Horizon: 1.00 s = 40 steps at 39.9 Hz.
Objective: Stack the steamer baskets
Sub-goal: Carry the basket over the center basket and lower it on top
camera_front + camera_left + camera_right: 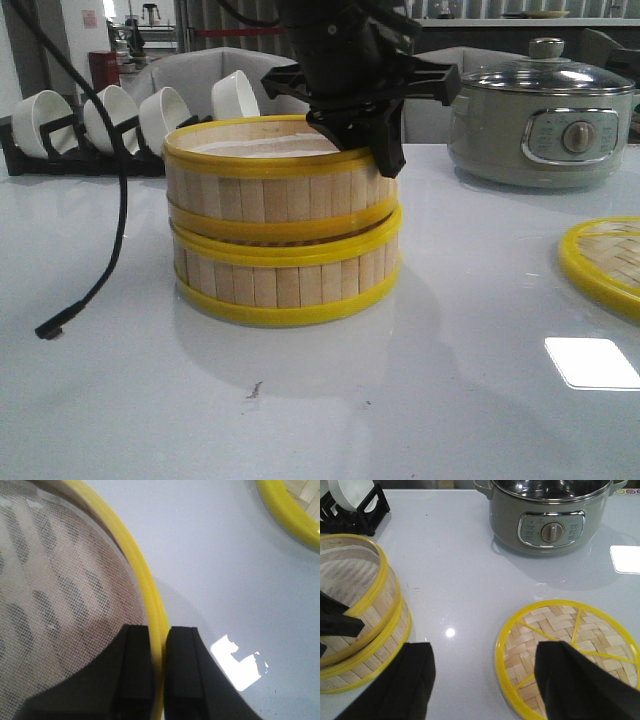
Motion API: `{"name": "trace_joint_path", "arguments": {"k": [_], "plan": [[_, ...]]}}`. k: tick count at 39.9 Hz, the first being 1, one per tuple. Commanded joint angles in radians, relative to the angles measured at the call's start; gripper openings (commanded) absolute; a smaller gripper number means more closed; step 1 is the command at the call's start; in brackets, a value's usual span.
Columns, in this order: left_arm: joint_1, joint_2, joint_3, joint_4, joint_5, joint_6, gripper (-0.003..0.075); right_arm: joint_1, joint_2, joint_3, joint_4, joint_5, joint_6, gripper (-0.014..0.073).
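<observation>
The 2 steamer baskets are stacked on the white glossy table (420, 400), a little left of centre in the front view. The upper basket (270, 185) sits on the lower basket (285, 275), slightly askew, so its left side overhangs the yellow rim beneath. Both are round and shallow, with walls of upright pale bamboo slats between smooth yellow plastic rims. Inside the upper one lies a white mesh liner (55, 595), slats showing through the weave; nothing else shows in it.

The left gripper (158, 645) reaches down at the upper basket's right rim. Its 2 black fingers (137, 665) stand close together astride the yellow rim, one inside the wall and one outside, pinching it.

The right gripper (482, 680) hangs over the table between the stack and the lid, its jaws spread wide with nothing between them.

The lid (570, 655) lies flat to the right of the stack, well apart from it: a round disc of woven bamboo strips in a yellow rim with yellow spokes.

Behind it stands a grey-green electric pot (540, 125) with a glass lid, a knob on top and a control dial; the markings round the dial are too small to read. At the back left, a black rack (70, 155) holds 4 white bowls (165, 115) on edge. A black cable (100, 200) hangs down to the table at the left.
</observation>
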Motion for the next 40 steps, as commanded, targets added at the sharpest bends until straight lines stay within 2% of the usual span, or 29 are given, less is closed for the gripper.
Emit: {"name": "trace_joint_path", "arguments": {"k": [1, 22, 40], "plan": [[-0.014, -0.061, -0.04, -0.007, -0.03, -0.002, 0.0089, 0.002, -0.007, -0.037, -0.003, -0.073, -0.005, 0.0539], [-0.021, -0.061, -0.04, -0.012, 0.052, -0.002, 0.0089, 0.002, -0.007, -0.037, -0.003, -0.071, -0.005, 0.0539], [-0.021, -0.061, -0.04, -0.012, 0.043, -0.002, 0.0089, 0.002, -0.007, -0.037, -0.003, -0.07, -0.005, 0.0539]]}}
